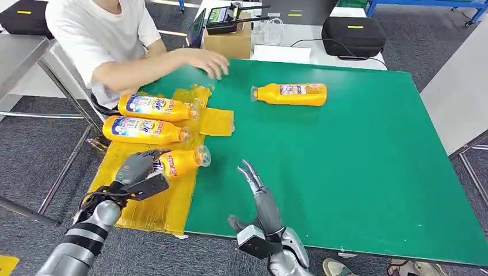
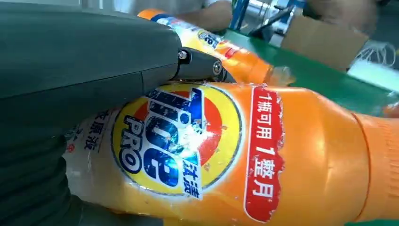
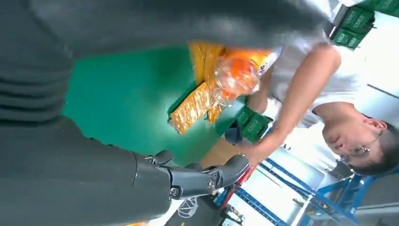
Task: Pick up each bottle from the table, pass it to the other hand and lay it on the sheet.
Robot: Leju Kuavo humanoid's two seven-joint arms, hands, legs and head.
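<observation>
Left robot hand (image 1: 137,168) grips bottle (image 2: 263,155), label readable; right robot hand (image 1: 256,190) spread, empty.

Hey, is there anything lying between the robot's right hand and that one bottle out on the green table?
Nothing visible. The right hand is open near the table's front edge, and only bare green table lies between it and the lone bottle. The person's hand hovers off to the side, beyond that path.

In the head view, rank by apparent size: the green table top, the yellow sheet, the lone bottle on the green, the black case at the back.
1. green table top
2. yellow sheet
3. black case
4. lone bottle
</observation>
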